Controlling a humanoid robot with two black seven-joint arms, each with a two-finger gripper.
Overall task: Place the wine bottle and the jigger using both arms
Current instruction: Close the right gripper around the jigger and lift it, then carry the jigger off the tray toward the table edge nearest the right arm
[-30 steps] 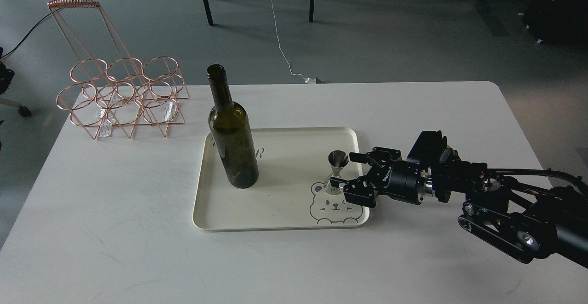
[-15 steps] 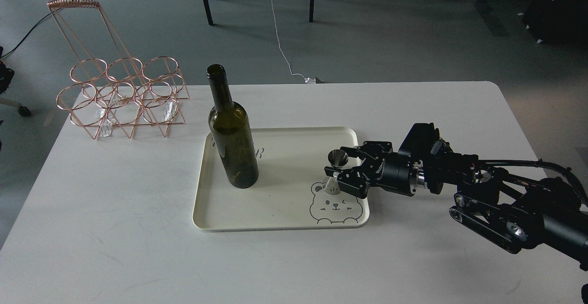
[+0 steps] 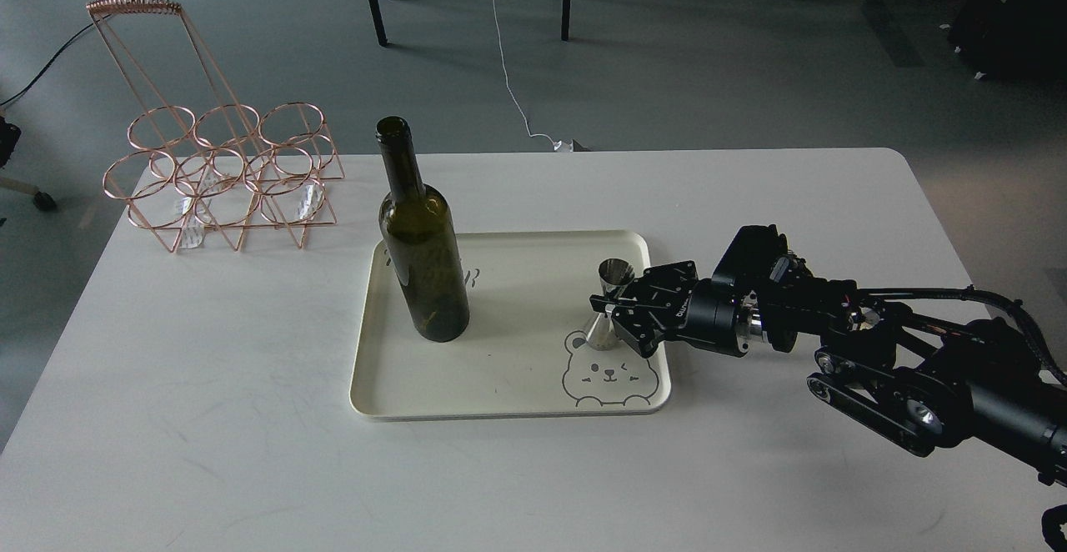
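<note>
While upright on the tray point(image 3: 500, 406) | jigger point(image 3: 608, 306) (waist) seemingly clamped by right end effector point(image 3: 614, 308) | wine bottle point(image 3: 419, 243) apart.

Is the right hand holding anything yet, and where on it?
Yes: the right hand is shut on the jigger at its waist, on the tray.

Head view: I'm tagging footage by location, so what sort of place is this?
Probably an office or lab, not a bar: a plain white table, loose cables on grey floor, and a castered chair base.
</note>
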